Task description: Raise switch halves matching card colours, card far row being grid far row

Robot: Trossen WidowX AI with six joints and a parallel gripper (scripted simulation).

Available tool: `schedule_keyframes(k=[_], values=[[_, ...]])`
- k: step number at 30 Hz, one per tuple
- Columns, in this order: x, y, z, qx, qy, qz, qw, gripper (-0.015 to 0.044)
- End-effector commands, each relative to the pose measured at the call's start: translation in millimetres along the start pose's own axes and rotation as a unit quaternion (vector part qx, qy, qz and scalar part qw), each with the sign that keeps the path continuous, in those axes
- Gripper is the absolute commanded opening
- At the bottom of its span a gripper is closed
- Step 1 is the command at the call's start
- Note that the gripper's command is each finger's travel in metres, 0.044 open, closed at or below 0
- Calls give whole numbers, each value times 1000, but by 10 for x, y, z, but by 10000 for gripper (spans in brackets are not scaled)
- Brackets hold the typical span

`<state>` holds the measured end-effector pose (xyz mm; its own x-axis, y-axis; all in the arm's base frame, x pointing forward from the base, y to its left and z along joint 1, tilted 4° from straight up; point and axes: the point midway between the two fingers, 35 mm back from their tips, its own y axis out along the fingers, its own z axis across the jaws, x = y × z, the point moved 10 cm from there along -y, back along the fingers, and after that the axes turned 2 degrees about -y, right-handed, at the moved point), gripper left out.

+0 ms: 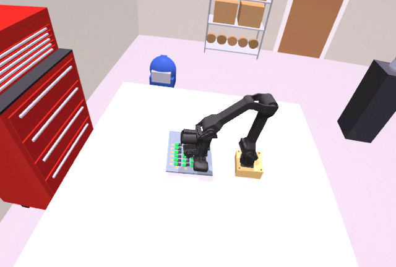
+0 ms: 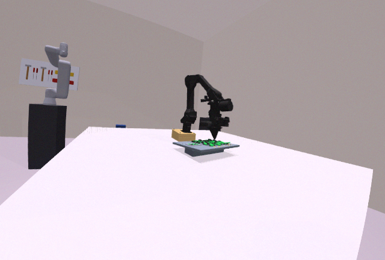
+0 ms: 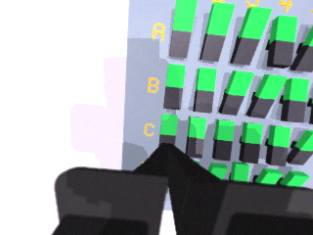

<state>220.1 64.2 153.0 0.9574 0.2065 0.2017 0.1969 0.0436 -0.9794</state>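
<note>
Jaws of the gripper [image 1: 200,165] [image 2: 214,139] [image 3: 167,145] are pressed together, gripping nothing, at the near half of rocker switch C1 [image 3: 168,125]; contact cannot be confirmed. In the top view, the switch panel [image 1: 171,136] [image 2: 202,148] [image 3: 142,54] sits between the table's side edges, nearer its far edge

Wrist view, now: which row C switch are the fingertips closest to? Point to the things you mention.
The leftmost switch in row C [image 3: 168,125]: the closed gripper's [image 3: 167,145] tips overlap its dark half; the others sit further right.
</note>
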Motion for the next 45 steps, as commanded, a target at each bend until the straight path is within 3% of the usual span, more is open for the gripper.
schedule_keyframes(k=[1, 45], values=[[1, 3, -2, -2, 1, 0, 1000, 0], [0, 57, -2, -2, 1, 0, 1000, 0]])
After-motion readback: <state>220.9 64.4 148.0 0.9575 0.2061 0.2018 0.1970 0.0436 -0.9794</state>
